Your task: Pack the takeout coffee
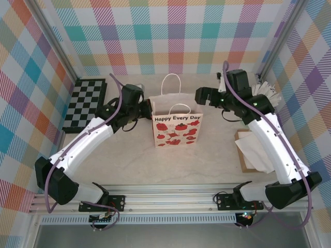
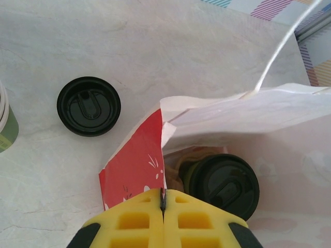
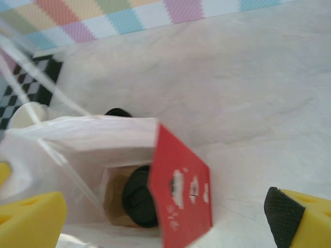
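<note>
Since the coffee (image 2: 225,183) already stands on the floor of the bag (image 1: 177,129), the packing itself looks done, and what remains is probably getting both arms clear. Its black lid faces up out of the mouth, so I judge its long axis to be roughly vertical; the cup body is mostly hidden by the bag walls.

From the right wrist, the lid sits deep down at about 10 o'clock of the right gripper (image 3: 166,212). Those jaws are spread wide and hold nothing, one finger at each lower corner of that view. The coffee lies below them and apart from them, with the red side panel of the bag in between.

From the left wrist, the lid is at about 2 o'clock of the left gripper (image 2: 163,206), just inside the paper. That gripper is closed tight, pinching the rim at the red side fold and holding the mouth open.

From above, the left gripper meets the bag at its 9 o'clock edge and the right gripper hangs near its 2 o'clock corner. The right gripper is off to the right of the cup, so a straight lift along the cup's axis should clear it without catching the rim or the handles.

Outside, on the table (image 1: 124,160), a loose lid (image 2: 89,106) lies at 9 o'clock of the bag, with a cup stack (image 2: 6,121) further that way.
</note>
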Tool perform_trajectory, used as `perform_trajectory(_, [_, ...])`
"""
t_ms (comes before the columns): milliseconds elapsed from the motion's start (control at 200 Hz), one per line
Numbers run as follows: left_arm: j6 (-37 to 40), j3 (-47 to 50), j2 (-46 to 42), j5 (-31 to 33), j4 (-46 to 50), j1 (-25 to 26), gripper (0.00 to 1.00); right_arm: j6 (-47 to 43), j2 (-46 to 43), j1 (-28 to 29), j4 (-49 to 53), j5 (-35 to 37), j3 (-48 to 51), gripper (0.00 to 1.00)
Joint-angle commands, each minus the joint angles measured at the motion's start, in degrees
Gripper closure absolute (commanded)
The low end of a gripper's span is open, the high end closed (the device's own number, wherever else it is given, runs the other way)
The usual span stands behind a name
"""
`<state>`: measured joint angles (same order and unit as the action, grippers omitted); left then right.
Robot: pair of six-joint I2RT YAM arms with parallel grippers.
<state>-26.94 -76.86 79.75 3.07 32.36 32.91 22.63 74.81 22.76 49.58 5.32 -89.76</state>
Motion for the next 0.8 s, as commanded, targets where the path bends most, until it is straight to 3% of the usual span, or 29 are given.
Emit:
perform_trajectory(0, [1.7,-2.2,1.3,-0.7,2.0,0.0,1.0,3.3,-1.4,-3.0,6.3,3.7,-1.3,0.0])
perform_trajectory(225, [2.4,-3.0,2.0,-1.7,2.6,-1.3,0.99,3.6,-5.7,-9.8,8.6,3.5,4.8,0.0])
perform_trajectory(340, [2.4,-3.2,1.7,-1.0,2.9,-1.6,0.92,3.6,-8.1,-14.6,10.2,2.4,9.6,0.0])
perform_trajectory(585, [5.7,-1.4,-3.9,-5.9,0.3,-2.6,0.34,5.3,-12.0,-30.6,11.2,-3.5,21.8,0.0])
perform_trajectory(795, [7.7,1.4,-10.3,-6.3,-0.6,-5.3,0.07,8.0,-10.2,-41.5,10.3,-8.0,26.4,0.0])
